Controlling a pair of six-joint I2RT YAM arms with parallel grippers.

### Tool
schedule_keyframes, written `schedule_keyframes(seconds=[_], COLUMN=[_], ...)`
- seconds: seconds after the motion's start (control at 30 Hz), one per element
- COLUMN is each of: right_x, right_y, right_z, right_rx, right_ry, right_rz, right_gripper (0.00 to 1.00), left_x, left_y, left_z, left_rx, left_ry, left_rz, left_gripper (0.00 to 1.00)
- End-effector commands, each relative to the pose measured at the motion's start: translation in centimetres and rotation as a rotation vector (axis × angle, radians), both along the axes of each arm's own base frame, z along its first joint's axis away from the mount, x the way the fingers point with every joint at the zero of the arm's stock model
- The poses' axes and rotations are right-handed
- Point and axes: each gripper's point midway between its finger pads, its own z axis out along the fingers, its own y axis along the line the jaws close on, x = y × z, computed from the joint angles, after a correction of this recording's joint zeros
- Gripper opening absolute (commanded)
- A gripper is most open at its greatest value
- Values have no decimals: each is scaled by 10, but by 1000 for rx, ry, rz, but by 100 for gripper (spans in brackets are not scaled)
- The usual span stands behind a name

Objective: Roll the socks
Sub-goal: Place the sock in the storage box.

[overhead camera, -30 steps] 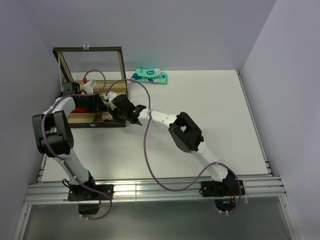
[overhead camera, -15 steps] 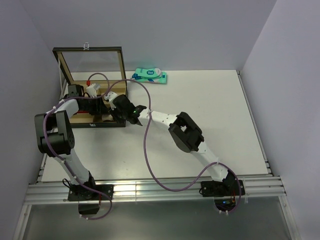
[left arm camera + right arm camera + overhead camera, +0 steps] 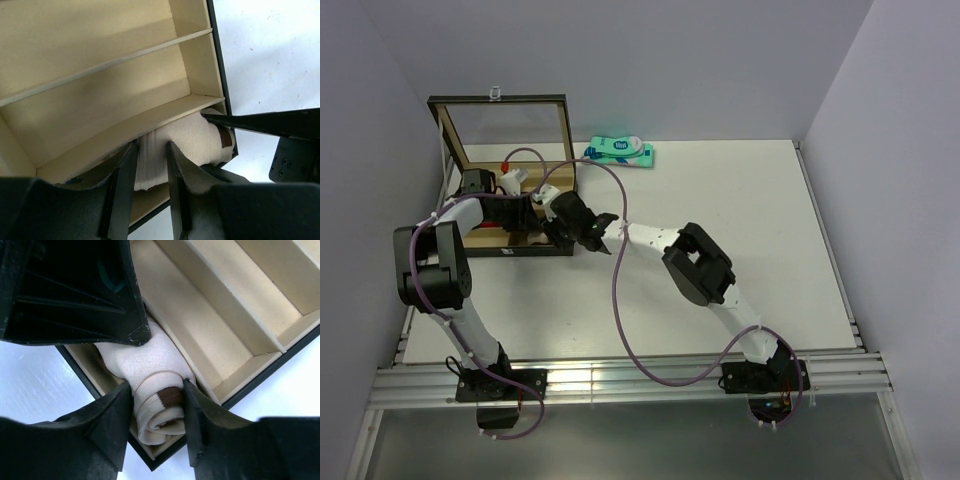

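The beige sock [image 3: 159, 390] is a tight roll with a brown band, lying in the corner compartment of the wooden box [image 3: 515, 249]. My right gripper [image 3: 156, 385] is opening around the rolled end, one finger on each side. My left gripper [image 3: 149, 152] is shut on the sock's ribbed cuff end [image 3: 150, 167]. In the top view both grippers, left [image 3: 538, 216] and right [image 3: 556, 212], meet at the box's near right corner and hide part of the sock. A bit of the red sock [image 3: 483, 226] shows in the box under the left arm.
The box's glass lid [image 3: 500, 125] stands open at the back. Bare cream compartments [image 3: 100, 65] lie beside the sock. A teal-and-white packet [image 3: 620, 152] lies on the white table behind the box. The right finger's tip [image 3: 250, 122] crosses the left wrist view.
My left gripper has moved only slightly inside the box, beside the right gripper at the corner. The beige sock, visible from above a second ago, still partly shows between both grippers.
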Motion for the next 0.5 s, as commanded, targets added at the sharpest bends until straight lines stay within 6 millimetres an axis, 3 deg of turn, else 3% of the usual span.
schedule_keyframes(seconds=[0.0,0.47], right_x=[-58,-62], right_y=[-61,-60], right_z=[-78,-60], right_rx=[-294,-277], right_ry=[243,230], right_rz=[24,57], right_gripper=[53,61], left_x=[-3,-1], left_y=[4,-3], left_z=[-12,-9], left_rx=[57,58], left_ry=[16,13], left_rz=[-10,-36], left_gripper=[36,35])
